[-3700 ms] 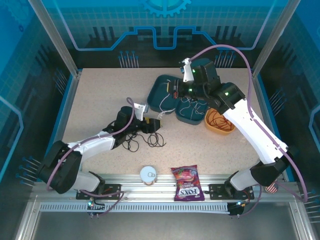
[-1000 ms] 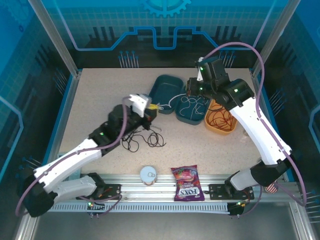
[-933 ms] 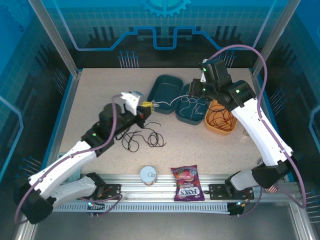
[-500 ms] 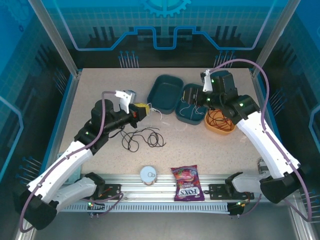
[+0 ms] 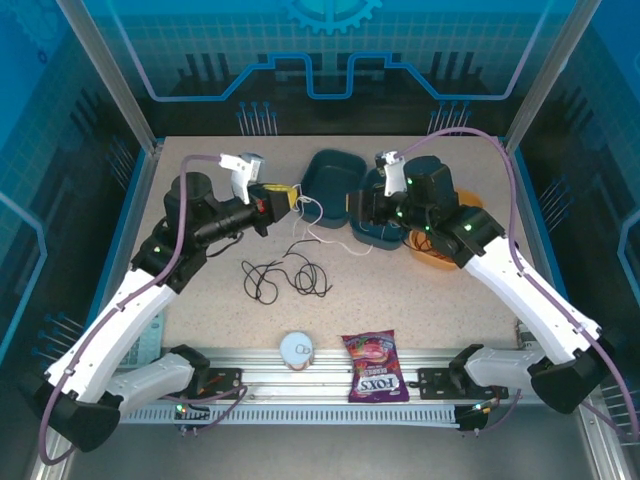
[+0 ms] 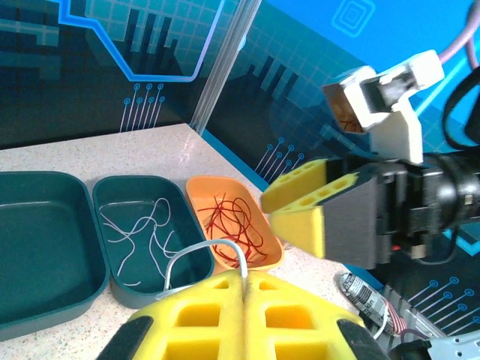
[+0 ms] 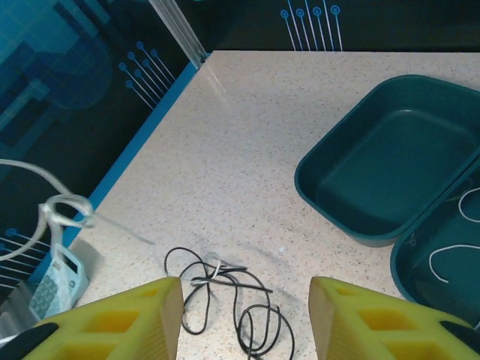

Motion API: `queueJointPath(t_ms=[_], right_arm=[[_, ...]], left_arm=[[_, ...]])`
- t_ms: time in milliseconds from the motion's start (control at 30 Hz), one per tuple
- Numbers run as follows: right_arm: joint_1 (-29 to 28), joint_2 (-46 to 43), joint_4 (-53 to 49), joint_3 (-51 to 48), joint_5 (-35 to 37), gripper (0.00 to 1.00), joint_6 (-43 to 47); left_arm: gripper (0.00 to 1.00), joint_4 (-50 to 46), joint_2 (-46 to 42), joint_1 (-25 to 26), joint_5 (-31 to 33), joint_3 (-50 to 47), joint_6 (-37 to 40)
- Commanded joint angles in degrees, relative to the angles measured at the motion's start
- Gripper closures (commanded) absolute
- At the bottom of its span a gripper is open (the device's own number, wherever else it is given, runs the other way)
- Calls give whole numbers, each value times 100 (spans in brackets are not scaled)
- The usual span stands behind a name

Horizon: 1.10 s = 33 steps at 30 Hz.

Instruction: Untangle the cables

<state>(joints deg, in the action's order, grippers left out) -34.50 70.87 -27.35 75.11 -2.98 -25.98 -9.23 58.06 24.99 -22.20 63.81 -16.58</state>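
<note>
Left pincer [image 6: 244, 281] sits at the bottom of its own view. Its yellow fingers are pressed tight on the white cable [image 6: 202, 244]. A small loop pokes up between them, and the end inside is hidden. In its own view, the right pincer [image 7: 244, 289] has its fingers wide apart, gripping nothing.

At the bottom middle of the top view lie a bag [image 5: 375, 367] and a small round thing [image 5: 297, 348] that is hard to make out. A bit higher, the black cable [image 7: 229, 281] lies in loose curls on the table [image 5: 450, 290]. In the right wrist view its lowest curls are cut off by the bottom edge. Higher still, the white cable runs right from the left pincer, and its far end is too thin to follow.

Farthest back, white loops lie in the green tray [image 6: 135, 180]. The red cable [image 6: 234, 217] lies in the orange tray [image 6: 217, 180] to its right. In the top view the right arm [image 5: 520, 280] covers part of the orange tray.
</note>
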Motion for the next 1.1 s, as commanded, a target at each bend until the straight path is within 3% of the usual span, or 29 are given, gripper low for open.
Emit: queueJointPath(t_ms=[0,133,233,400,600,867,1000,1067], right_arm=[[-77,364,643,-288,-356,53,162],[-233,652,2018,-810,-1308,49,-93],[-530,779,2996,-1160,-1608,39,-66],[-935,919,4109,-1572,-1102,26,61],[-1111,1410,5189,-1801,-365,27,-13],[-1239,2230,4824,-1340,617,46,-44],[-1243,2428,4407,-1241,824,76,-142],[-1225,2474,4237,-1277,908,84,-219]], left_arm=[[100,-215,-155,-84,-189,266,11],[100,-178,-146,-129,-166,324,-171],[100,-98,-97,-196,-111,367,-448],[100,-48,49,-293,-142,512,-926],[100,136,116,-343,-394,674,-1308],[100,334,20,-423,-808,937,-1559],[100,328,-122,-565,-804,968,-1551],[100,316,-203,-675,-765,956,-1541]])
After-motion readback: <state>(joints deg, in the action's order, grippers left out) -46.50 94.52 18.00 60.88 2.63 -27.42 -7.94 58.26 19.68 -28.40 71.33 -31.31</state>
